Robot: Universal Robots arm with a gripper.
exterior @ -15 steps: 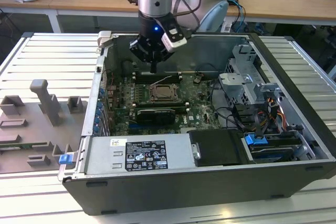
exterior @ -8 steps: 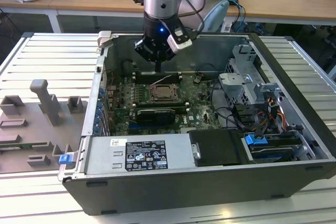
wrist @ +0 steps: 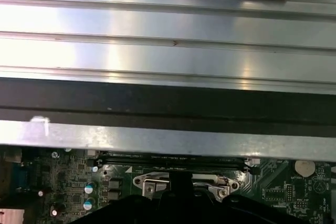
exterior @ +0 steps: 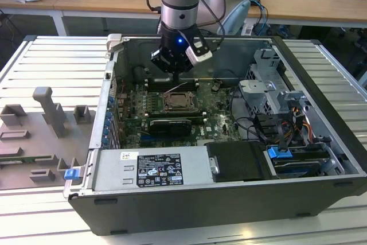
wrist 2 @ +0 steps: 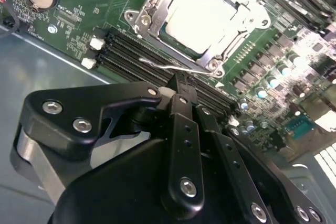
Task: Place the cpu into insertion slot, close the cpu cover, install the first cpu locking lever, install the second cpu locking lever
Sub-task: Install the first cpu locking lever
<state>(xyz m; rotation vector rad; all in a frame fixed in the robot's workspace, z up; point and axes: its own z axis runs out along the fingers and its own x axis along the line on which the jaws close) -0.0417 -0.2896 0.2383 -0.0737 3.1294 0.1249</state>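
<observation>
The cpu (wrist 2: 202, 17) lies flat in the insertion slot (exterior: 180, 102) on the green board, its pale face showing through the window of the cpu cover (wrist 2: 152, 11), which lies down over it. A thin wire locking lever (wrist 2: 157, 65) runs along the socket's edge nearest the gripper and stands a little raised. My gripper (wrist 2: 178, 83) is shut, its black fingertips right at this lever, holding nothing that I can see. In the exterior view the gripper (exterior: 176, 74) hangs just above the far edge of the socket.
Black memory slots (wrist 2: 131, 51) run beside the socket under the fingers. The case's far wall (wrist: 168, 40) is close behind the gripper. A graphics card (exterior: 167, 125), power supply (exterior: 152, 167) and drive cage (exterior: 269, 93) fill the case. A grey fixture (exterior: 46, 119) lies at the exterior view's left.
</observation>
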